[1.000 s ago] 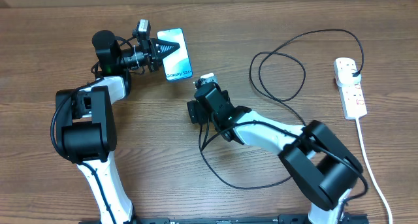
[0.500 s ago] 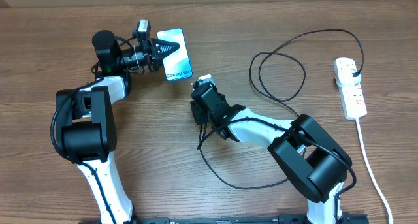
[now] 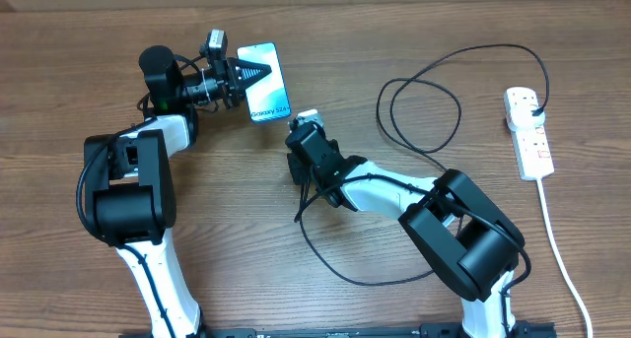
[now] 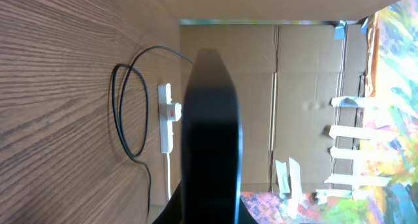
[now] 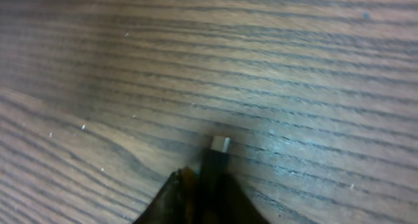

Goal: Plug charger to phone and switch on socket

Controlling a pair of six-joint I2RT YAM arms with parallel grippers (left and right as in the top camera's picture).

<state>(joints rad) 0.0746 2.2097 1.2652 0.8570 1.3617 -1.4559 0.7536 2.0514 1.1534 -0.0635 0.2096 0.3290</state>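
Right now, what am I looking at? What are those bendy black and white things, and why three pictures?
Those are two robot arms with pinching grippers for hands. One picture looks down from above the brown wooden table; the other two come from cameras on the wrists. The left gripper pinches a slim smartphone with a light-blue screen. The right gripper, in its own wrist picture, seems to pinch the tip end of a thin black charger cable. That cable runs to a long white power strip on the right arm's side.
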